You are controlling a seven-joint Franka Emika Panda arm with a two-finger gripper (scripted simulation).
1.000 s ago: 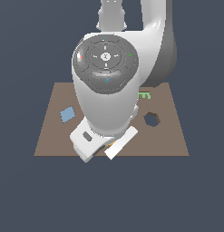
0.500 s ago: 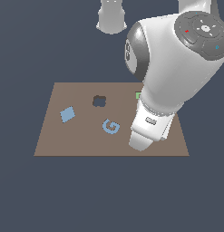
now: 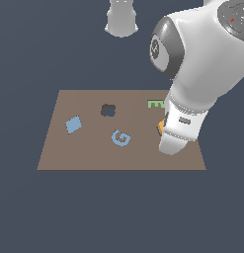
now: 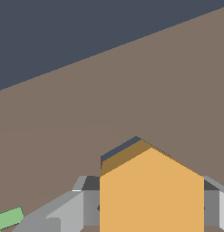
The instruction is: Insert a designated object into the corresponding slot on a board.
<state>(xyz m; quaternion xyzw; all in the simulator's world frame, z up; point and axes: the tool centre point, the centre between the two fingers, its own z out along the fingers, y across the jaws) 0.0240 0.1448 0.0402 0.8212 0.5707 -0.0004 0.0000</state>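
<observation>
Pincer clamped on the orange hexagon block: in the wrist view we saw the block filling the space between two grey fingers, one on each side and touching it, with one corner of the hexagon pointing away from the camera. In the exterior view we found only a small orange sliver of the block showing at the edge of the white arm, toward the exterior view's right of the board and over it. We could not tell from either view whether the block was touching the board or held just above it.

We recorded the board as a flat brown rectangle lying on the dark worktop. On it, the dark lobed hole sat near the far edge, left of centre in the exterior view. The blue diamond tile lay toward the exterior view's left, well apart from the block. The blue letter G lay near the board's middle, between the diamond tile and the arm. A green piece lay near the far edge, just beside the arm; the wrist view caught a corner of it.

We noted the hexagon slot as hidden behind the arm in the exterior view.
</observation>
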